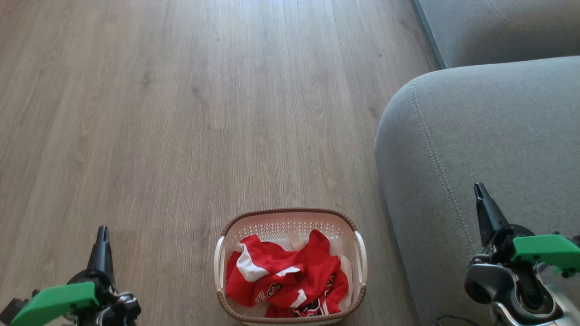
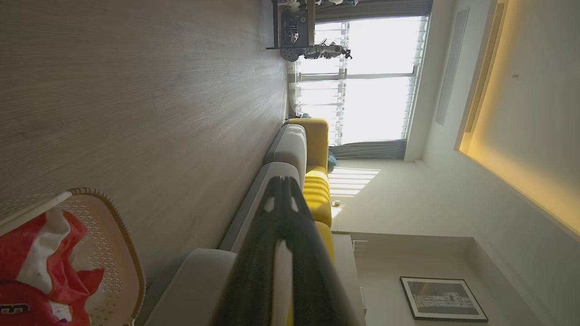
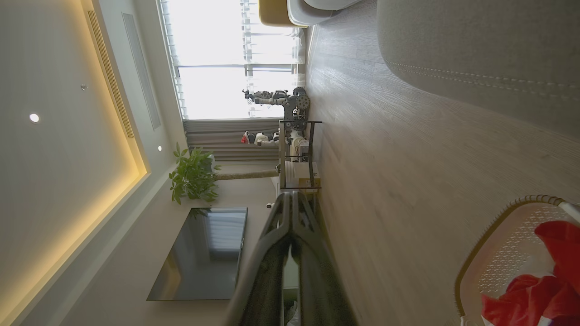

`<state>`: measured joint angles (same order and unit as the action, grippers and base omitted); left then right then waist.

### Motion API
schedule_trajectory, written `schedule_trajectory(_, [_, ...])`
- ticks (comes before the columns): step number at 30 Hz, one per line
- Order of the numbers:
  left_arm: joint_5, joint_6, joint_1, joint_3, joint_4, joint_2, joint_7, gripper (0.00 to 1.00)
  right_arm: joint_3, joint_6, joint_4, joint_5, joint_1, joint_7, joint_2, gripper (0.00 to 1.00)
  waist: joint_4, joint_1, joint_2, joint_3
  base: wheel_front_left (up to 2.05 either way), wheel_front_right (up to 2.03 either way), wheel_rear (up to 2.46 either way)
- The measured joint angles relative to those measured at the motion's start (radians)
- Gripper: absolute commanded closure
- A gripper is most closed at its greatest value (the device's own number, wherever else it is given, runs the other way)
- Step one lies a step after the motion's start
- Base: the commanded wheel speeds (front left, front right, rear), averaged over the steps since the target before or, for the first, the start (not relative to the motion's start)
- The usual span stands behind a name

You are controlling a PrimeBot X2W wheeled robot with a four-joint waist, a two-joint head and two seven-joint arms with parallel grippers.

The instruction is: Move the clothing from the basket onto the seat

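Note:
The red clothing (image 1: 290, 276) with white trim lies bunched inside the cream basket (image 1: 290, 213) on the wooden floor, at the bottom centre of the head view. The grey seat (image 1: 489, 136) rises just right of the basket. My left gripper (image 1: 103, 230) is shut and empty, off to the basket's left. My right gripper (image 1: 478, 187) is shut and empty, hanging over the seat's front edge. In the left wrist view the left gripper (image 2: 283, 181) points past the basket (image 2: 113, 217) and clothing (image 2: 31, 267). In the right wrist view the right gripper (image 3: 292, 195) shows beside the basket (image 3: 498, 222) and clothing (image 3: 543, 290).
A second grey cushion (image 1: 498, 27) lies at the far right. Wooden floor (image 1: 181, 113) stretches ahead and left. Across the room stand a shelf unit (image 3: 299, 154), a plant (image 3: 195, 176) and a television (image 3: 204, 253).

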<state>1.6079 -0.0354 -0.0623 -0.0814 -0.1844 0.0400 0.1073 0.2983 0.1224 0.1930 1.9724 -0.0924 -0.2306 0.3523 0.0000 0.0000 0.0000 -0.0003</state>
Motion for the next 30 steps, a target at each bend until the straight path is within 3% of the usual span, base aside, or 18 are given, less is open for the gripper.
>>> schedule_trajectory(30, [0.0, 0.0, 0.0, 0.0, 0.0, 0.0, 0.0, 1.0, 0.001, 0.0, 0.0, 0.0, 0.0, 0.0, 0.0, 1.0, 0.0, 0.0, 0.0, 0.0, 0.0, 0.0, 0.0])
